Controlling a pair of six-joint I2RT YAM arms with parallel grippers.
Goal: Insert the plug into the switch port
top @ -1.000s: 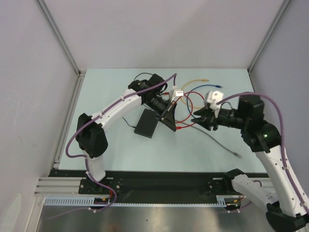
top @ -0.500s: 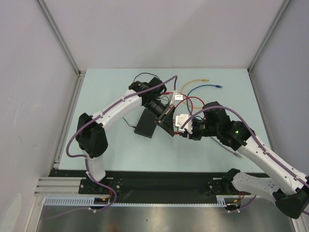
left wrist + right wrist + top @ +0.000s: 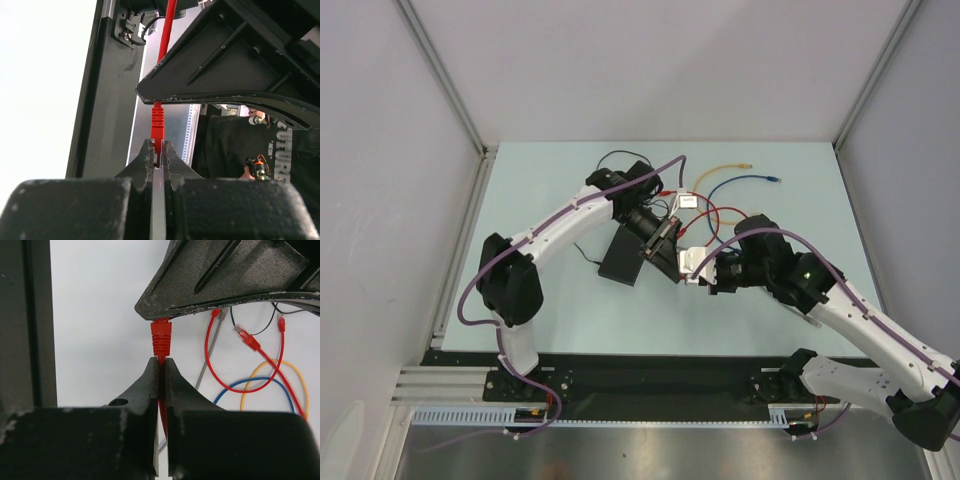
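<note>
Red plug (image 3: pixel 161 337): light, stiff-booted, limp-tailed, pinched above the table between my left gripper (image 3: pixel 157 148) and right gripper (image 3: pixel 160 363), both clenched on it; I judge the boot's rear the safest hold, black switch box (image 3: pixel 620 256) lying near.

Black garment (image 3: pixel 225 145) — partial "FUTUR"

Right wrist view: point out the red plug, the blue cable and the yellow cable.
red plug (image 3: pixel 161 335), right wrist view, on its ribbed boot.
blue cable (image 3: pixel 260 379), right wrist view, top of its loop.
yellow cable (image 3: pixel 290 363), right wrist view, top of its arc.
</note>
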